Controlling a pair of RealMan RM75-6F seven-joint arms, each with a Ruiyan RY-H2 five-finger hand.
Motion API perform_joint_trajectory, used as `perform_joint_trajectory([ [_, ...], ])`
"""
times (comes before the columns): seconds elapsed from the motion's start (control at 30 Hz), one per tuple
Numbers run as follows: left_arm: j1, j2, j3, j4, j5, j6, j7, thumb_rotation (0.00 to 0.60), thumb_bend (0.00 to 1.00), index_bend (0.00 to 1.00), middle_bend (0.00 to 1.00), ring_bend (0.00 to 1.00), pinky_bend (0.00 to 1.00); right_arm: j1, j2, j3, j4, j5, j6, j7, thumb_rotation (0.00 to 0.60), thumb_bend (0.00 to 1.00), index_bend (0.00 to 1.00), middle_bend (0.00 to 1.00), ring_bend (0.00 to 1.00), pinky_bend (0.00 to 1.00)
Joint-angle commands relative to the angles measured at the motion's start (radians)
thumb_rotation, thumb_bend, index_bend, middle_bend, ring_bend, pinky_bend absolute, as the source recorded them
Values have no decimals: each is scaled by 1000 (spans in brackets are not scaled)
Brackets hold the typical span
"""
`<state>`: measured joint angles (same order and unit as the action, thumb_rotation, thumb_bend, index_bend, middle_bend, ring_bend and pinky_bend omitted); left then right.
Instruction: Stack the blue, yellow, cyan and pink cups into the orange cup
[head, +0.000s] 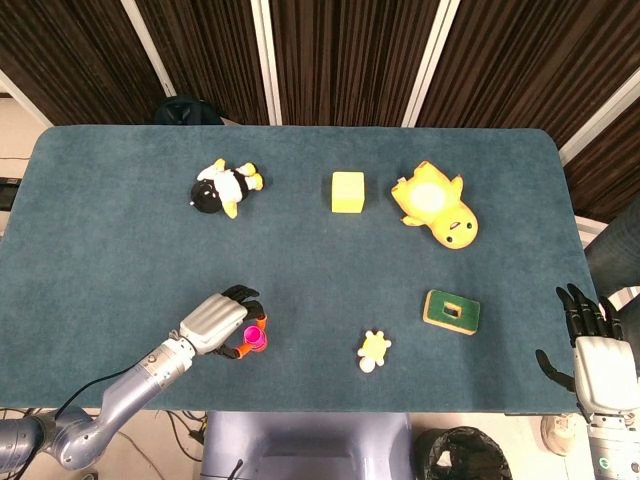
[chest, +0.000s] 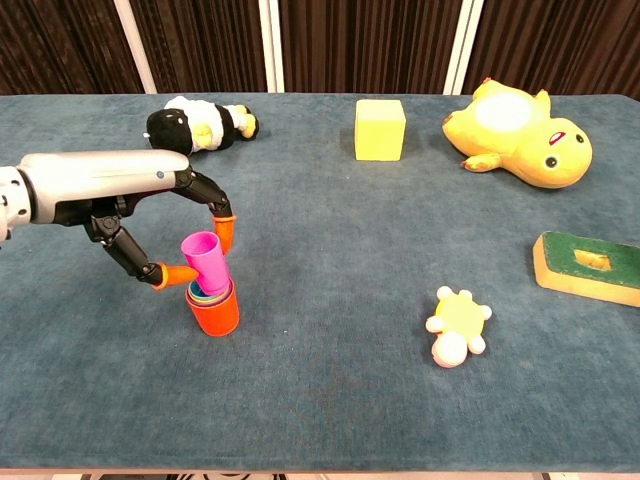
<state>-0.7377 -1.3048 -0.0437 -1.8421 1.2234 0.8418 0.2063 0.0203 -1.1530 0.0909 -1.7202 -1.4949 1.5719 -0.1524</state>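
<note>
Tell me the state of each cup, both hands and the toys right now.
pink cup: tilted, pinched, bottom entering the stack
orange cup: upright, other cups nested inside
left hand: pinches pink cup
right hand: empty, fingers apart, at table edge
penguin toy: lying down
yellow duck: lying down

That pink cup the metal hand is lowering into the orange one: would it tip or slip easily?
Probably light: the left hand carries the pink cup between just two orange fingertips. Its smooth, tapered sides look slippery, and it already sits tilted in that pinch. Once nested in the orange cup, it should be steadier.
</note>
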Motion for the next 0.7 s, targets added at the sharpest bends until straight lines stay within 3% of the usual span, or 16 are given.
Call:
perform_joint_trajectory([
  [0.03, 2, -1, -1, 2, -4, 6, 3, 600, 330, 461, 331, 121, 121, 0, 0, 0, 0, -1, 0, -1, 600, 323, 49, 72, 136, 61],
  [0.37, 1, -1, 13, 15, -11, -5, 8, 600, 330, 443, 329, 121, 118, 2, -1, 0, -2, 1, -5, -4, 600, 324, 49, 72, 136, 61],
  [0.57, -3, 6, 14, 19, -11, -9, 12, 600, 250, 303, 297, 119, 110, 1, -2, -1, 0, -2, -2, -3, 600, 324, 49, 72, 136, 61],
  [0.7, -8, 20, 16, 13, -15, -8, 38, 600, 210, 148, 248, 112, 106, 1, -1, -1, -1, -3, -1, -2, 600, 324, 49, 72, 136, 61],
])
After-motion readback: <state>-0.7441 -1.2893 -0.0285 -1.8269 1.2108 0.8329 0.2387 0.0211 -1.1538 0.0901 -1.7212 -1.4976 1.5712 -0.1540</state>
